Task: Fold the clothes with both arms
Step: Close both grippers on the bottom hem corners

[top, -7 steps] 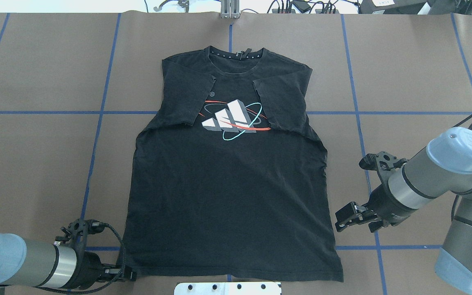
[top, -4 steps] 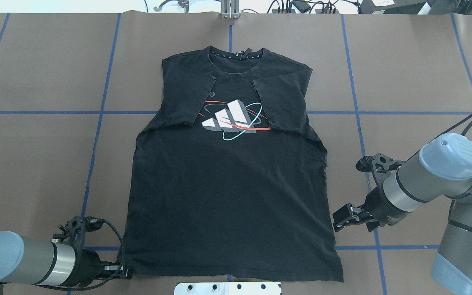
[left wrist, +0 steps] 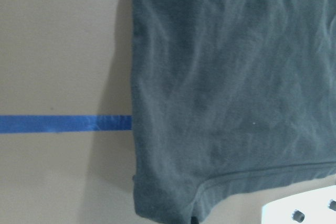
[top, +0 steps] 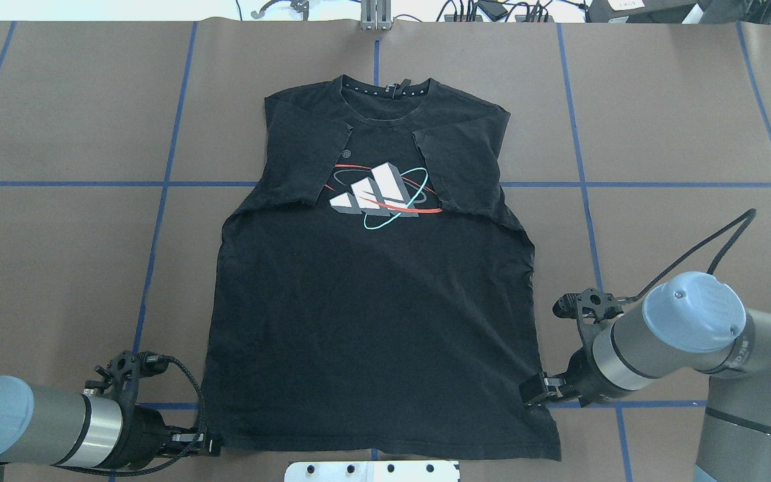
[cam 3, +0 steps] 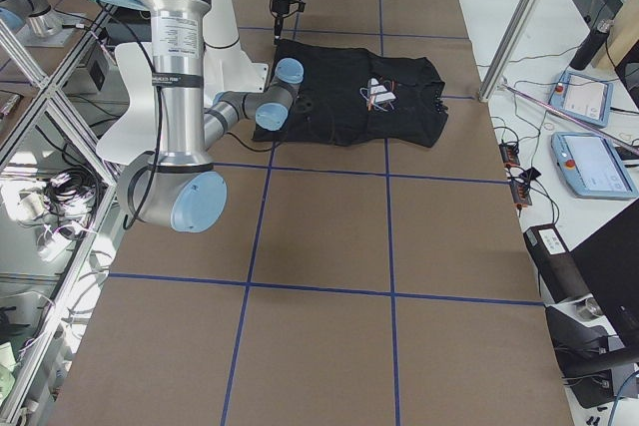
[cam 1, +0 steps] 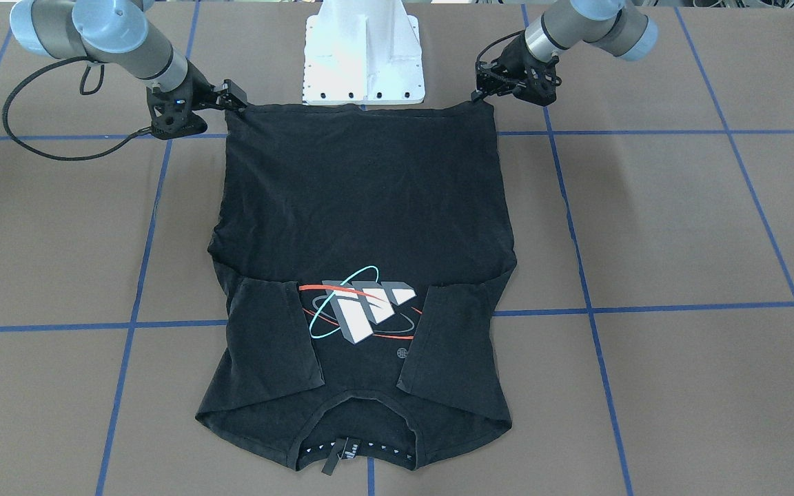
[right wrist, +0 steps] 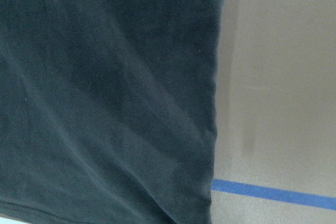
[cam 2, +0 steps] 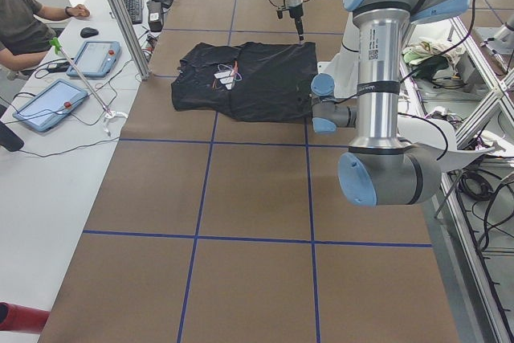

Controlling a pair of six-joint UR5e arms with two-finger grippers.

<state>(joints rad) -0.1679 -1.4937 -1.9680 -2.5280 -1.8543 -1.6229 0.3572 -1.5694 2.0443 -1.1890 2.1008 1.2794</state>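
— T-shirt: where is it?
— Flat on the table, graphic up, sleeves folded in, hem nearest the robot.
— And the pincers?
— Left gripper is at its hem corner and right gripper is at the side edge. The left is clenched; whether the right is clenched or released, I cannot tell.

the overhead camera sat behind the robot, looking forward and down over the table. the front camera faced it from the far side, steeply down. two side cameras looked along the table from its left and right ends, farther off. all four shared the t-shirt. each wrist camera looked down, very close, at one near edge of it.
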